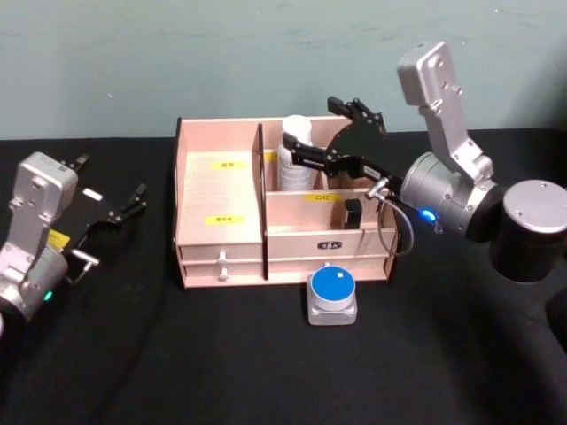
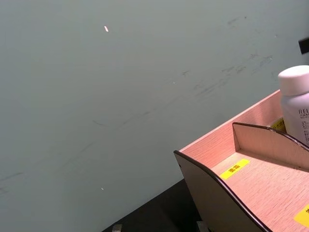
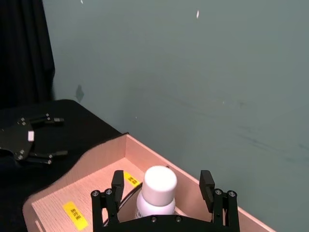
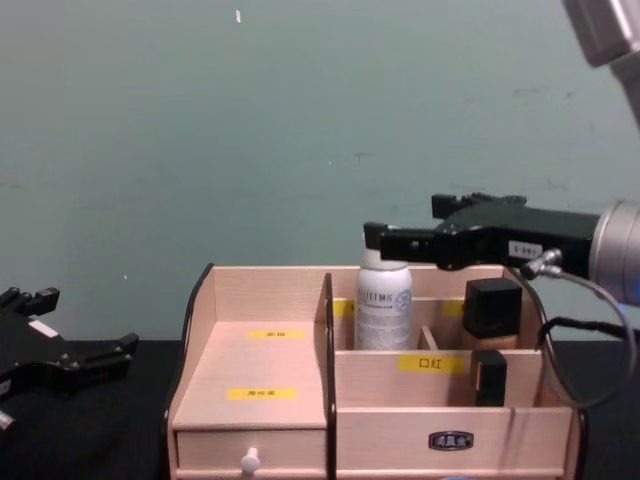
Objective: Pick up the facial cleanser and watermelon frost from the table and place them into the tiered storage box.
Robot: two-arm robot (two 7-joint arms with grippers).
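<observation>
**Over the back compartment, spread fingers flank the cleanser**

Above the rear right compartment of the tiered storage box [image 1: 221,190], the right gripper [image 3: 161,183] reaches in from the right. Its fingers are spread wide, one on each side of the white cap of the facial cleanser [image 4: 384,305], and clear of it. The white bottle stands upright in that compartment, just behind the yellow-labelled divider. A black block [image 4: 492,310] stands beside it to the right, and a smaller black piece [image 4: 488,375] sits in the lower compartment in front. On the black table [image 1: 266,372], just in front of the box, rests a blue-topped grey object [image 1: 332,288]. The left gripper [image 1: 111,181] hangs well to the left of the box, above the table, its fingers apart and holding nothing.
</observation>
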